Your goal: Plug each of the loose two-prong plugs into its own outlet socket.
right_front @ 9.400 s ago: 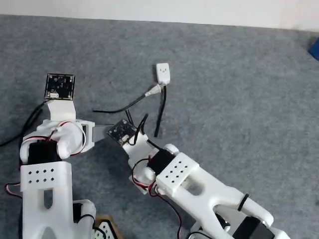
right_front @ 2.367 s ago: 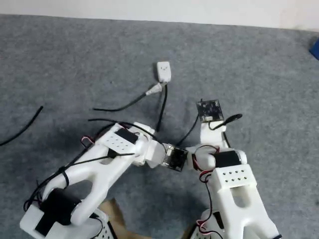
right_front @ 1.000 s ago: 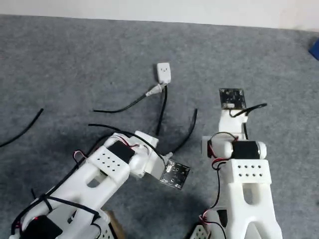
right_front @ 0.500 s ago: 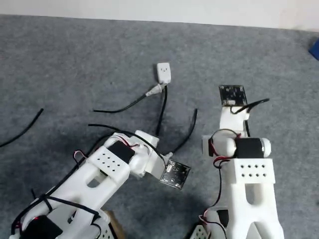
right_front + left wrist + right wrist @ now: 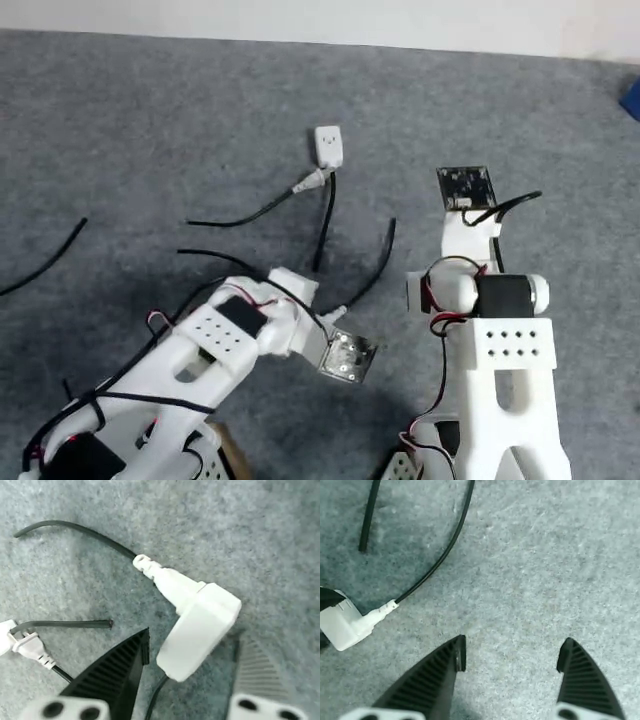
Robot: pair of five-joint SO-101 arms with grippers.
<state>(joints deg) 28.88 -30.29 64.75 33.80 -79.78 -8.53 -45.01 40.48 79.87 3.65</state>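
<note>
Grey felt-like table cover (image 5: 520,90), cords strewn about. Left gripper (image 5: 194,636) stood spread, jaws either side of a white corded block (image 5: 200,625) lying flat near the table's middle, not pinching it; right gripper (image 5: 514,641) also spread, over bare cover nearby. Block judged light, rigid, smooth plastic on a limp black cord (image 5: 100,536): best pinched across its flat flanks, clear of the cord.

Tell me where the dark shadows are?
High view: a dim shadow on the grey mat under the left arm. Left wrist view: a dark shadow hugs the white block between the fingers. Right wrist view: soft shade beside that block.
</note>
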